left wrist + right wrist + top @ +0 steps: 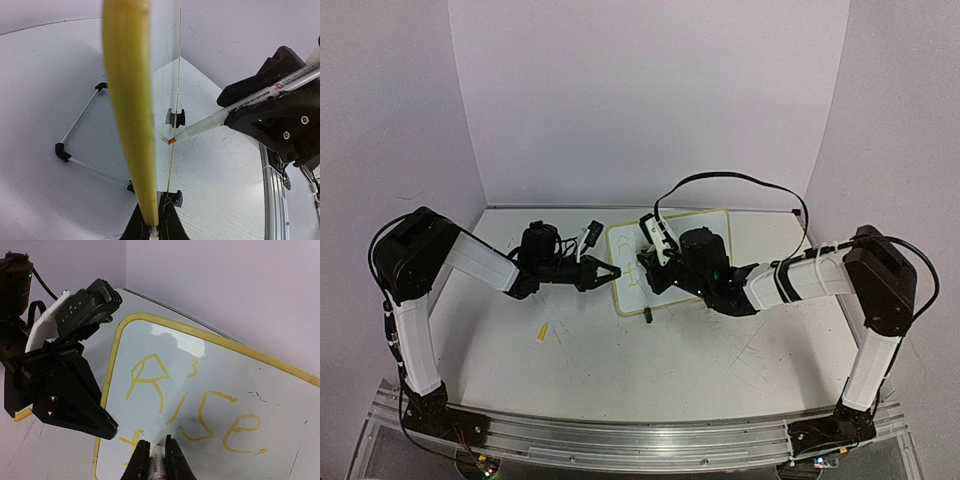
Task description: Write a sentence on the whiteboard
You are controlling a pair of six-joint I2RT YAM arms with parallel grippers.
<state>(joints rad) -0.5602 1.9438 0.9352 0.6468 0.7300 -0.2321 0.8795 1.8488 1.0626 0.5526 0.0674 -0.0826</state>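
Observation:
The whiteboard [705, 226] stands tilted at mid-table, its pale yellow rim [127, 100] filling the left wrist view. My left gripper [611, 272] is shut on the board's left edge, its jaws clamped on the rim [154, 226]. In the right wrist view the board [235, 365] bears "RISE" in yellow and a small yellow mark at lower left. My right gripper [155, 456] is shut on a white marker [158, 464]. From the left wrist, the marker [240, 106] slants down and its orange tip [172, 141] meets the board's face. A black clip foot [175, 118] shows.
A small yellow piece [543, 333] lies on the table left of centre. A black cable [740, 179] loops above the right arm. A thin rod frame with black corners [80, 145] lies behind the board. Purple walls close the back and sides.

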